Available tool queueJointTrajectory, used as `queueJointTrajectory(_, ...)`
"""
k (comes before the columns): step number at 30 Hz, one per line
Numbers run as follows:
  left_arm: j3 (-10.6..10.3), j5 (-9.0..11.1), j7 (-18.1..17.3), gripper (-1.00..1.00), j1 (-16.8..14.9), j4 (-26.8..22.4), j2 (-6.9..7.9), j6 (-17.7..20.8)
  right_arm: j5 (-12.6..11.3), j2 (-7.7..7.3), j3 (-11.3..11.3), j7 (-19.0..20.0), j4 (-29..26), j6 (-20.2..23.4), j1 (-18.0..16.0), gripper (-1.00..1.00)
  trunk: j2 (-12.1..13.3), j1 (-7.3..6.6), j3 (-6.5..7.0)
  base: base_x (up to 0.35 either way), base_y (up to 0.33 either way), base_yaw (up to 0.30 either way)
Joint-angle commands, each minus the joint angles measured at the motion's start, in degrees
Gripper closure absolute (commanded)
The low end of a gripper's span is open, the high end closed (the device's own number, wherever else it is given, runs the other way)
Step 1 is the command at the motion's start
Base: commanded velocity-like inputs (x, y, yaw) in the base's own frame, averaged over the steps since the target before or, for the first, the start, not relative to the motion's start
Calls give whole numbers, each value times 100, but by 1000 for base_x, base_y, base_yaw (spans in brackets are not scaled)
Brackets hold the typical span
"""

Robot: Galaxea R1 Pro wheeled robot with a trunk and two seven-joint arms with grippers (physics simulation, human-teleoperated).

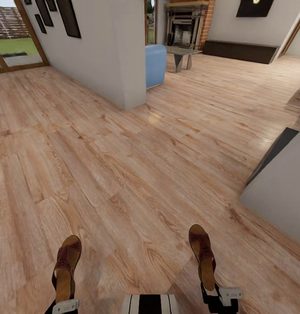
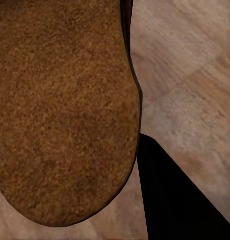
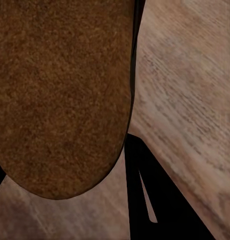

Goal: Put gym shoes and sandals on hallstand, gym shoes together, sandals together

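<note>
Each arm carries one brown sandal above the corridor floor [image 1: 124,174]: left gripper [image 1: 65,305] clamped on the heel end of the left sandal [image 1: 66,268], right gripper [image 1: 217,296] clamped on the heel end of the right sandal [image 1: 203,255], both toes pointing forward, suede-like soles facing the wrist cameras. They look light, small and fairly stiff in the sole, so a heel pinch should hold, though a long shoe held at one end could swing or twist. The gym shoes aren't visible from here; a grey wall stands to the right, can't confirm where the rack is.
</note>
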Motion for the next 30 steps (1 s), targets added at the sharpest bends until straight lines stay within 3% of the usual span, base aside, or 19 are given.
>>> queueJointTrajectory(1,-24,-70,-1,100,-2,75,-25,-17,-11,17,-1,18,12,-10,-2,100,0,-3,20,0,0,0)
queueJointTrajectory(10,-32,-78,-11,100,-2,97,-30,-13,-13,-17,-162,18,204,-9,-2,100,12,-27,247,0,0,-23)
queueJointTrajectory(24,-35,-80,-31,100,-2,97,-47,-13,-4,-17,-178,27,222,-9,-2,100,31,-63,675,0,0,-140)
queueJointTrajectory(30,-33,-76,-28,100,-2,97,-48,-15,-4,-12,-179,31,226,-9,-2,100,272,-194,835,0,0,-158)
